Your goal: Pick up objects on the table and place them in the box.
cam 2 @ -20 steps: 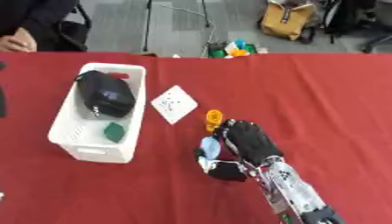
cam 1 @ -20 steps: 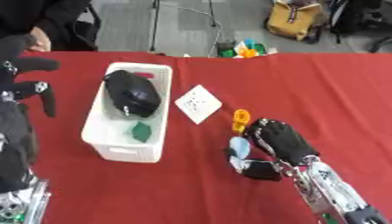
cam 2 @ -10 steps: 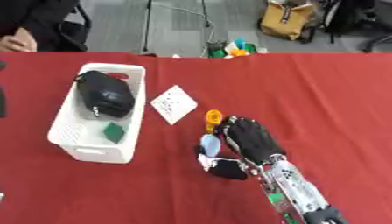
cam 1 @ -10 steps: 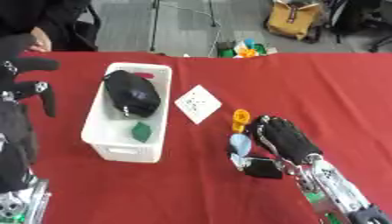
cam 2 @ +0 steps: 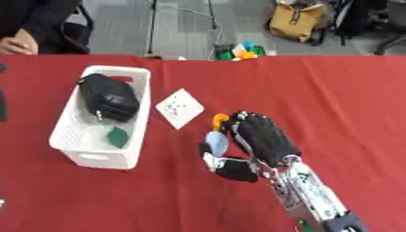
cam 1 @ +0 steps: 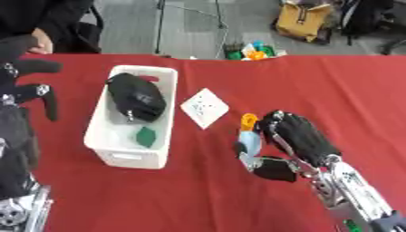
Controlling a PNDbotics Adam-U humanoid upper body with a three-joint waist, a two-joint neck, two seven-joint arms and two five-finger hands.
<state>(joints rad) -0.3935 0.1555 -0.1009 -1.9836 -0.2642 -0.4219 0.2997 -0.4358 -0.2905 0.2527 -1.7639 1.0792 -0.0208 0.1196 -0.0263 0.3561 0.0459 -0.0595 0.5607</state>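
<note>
The right hand (cam 1: 295, 136) is curled around a pale blue object (cam 1: 249, 135) just above the red counter (cam 1: 333, 90), apparently for transfer into the white box (cam 1: 111, 149).

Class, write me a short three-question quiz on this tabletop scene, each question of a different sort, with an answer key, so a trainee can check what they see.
1. True or false: the white box already holds a black pouch and a small green thing.
2. Multiple choice: the white card lies
A. inside the box
B. on the red table, between the box and the right hand
C. under the left hand
3. Fill in: the right hand is curled around a light ____ thing, with a small orange thing just beyond it.

Key
1. True
2. B
3. blue
</note>
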